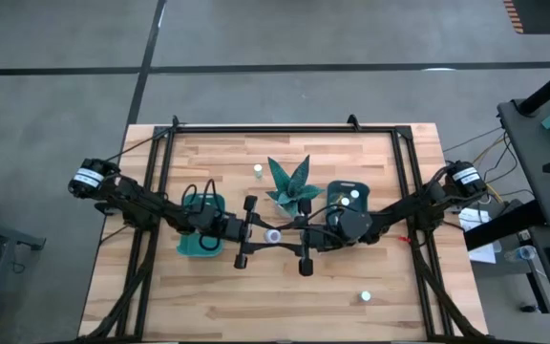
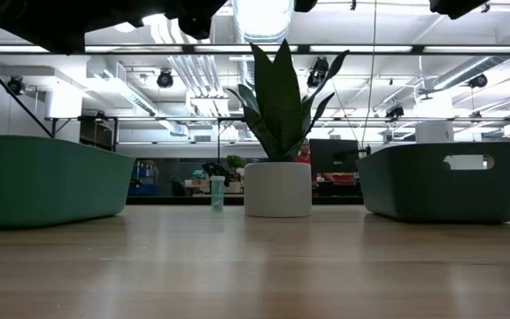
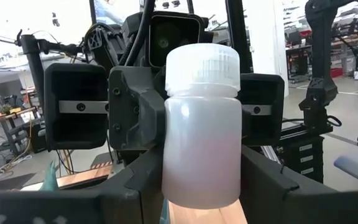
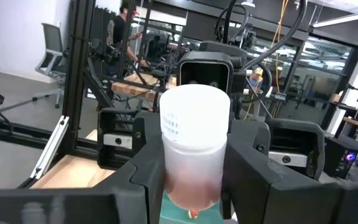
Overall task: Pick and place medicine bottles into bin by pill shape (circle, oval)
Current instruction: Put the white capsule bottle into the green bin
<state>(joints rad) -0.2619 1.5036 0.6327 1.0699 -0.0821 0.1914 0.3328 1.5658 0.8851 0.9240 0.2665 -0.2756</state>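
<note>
A translucent white medicine bottle point(image 1: 273, 235) with a white ribbed cap hangs upright above the table's middle, between my two grippers, which face each other. My left gripper point(image 1: 248, 235) comes at it from the table's left, my right gripper point(image 1: 301, 240) from the right. Both are closed on it. The low view shows the bottle point(image 2: 263, 18) high above the tabletop. One small bottle point(image 1: 257, 171) stands on its base toward the far edge, another point(image 1: 365, 297) near the front right. Two white caps point(image 1: 351, 199) show inside the right teal bin point(image 1: 349, 184). My left gripper has the bottle's lower body point(image 3: 169, 168) pinched between its two fingers, one on each side. The fingers point(image 3: 135, 186) lie about level, coming from the table's left. The bottle stands upright, cap up, clear of the table. My right gripper pinches the same bottle's body below the cap point(image 4: 166, 168) between its two fingers point(image 4: 247, 168). They come about level from the table's right. The bottle stays upright and lifted clear.
A teal spiky plant point(image 1: 291, 184) in a white pot point(image 2: 277, 188) stands just beyond the grippers. The left teal bin point(image 1: 201, 229) lies under my left arm. Black frame rails run along the table's sides and far edge.
</note>
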